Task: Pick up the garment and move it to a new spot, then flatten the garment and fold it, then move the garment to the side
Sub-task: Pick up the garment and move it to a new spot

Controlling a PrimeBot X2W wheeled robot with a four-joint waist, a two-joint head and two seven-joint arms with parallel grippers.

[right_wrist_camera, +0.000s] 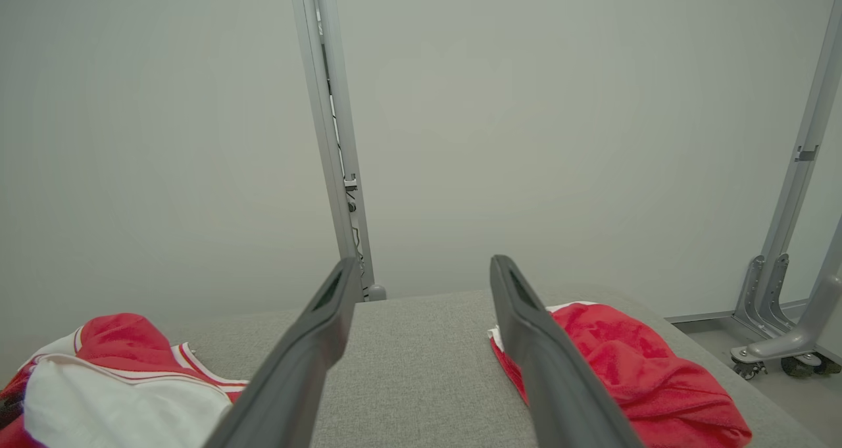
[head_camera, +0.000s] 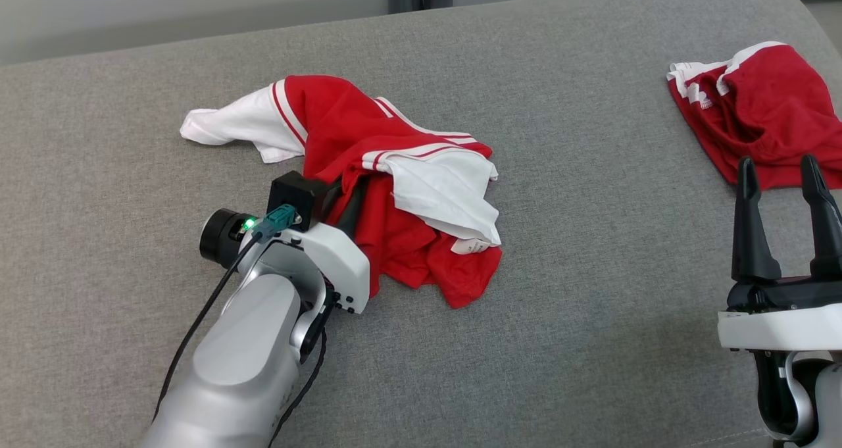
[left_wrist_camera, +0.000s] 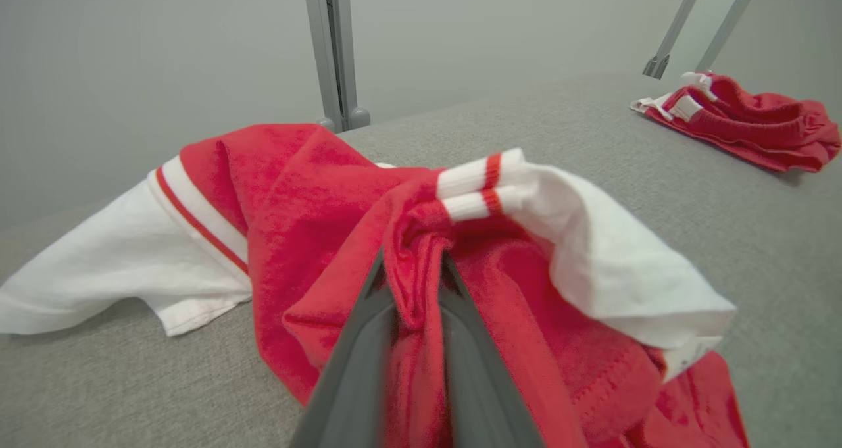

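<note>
Left tool (left_wrist_camera: 414,258) pinches the garment (left_wrist_camera: 309,191); right tool (head_camera: 777,161) stands wide near red bundle (head_camera: 769,99).

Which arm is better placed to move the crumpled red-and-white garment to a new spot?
Left. The left gripper has a fold of the red-and-white garment between its fingers; the right gripper stands open and apart from it, near the second red garment.

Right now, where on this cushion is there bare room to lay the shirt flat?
Best: the bare cushion between the shirt and the shorts. Also bare beyond the shirt. Crowded where the left pincer grips the shirt.
</note>
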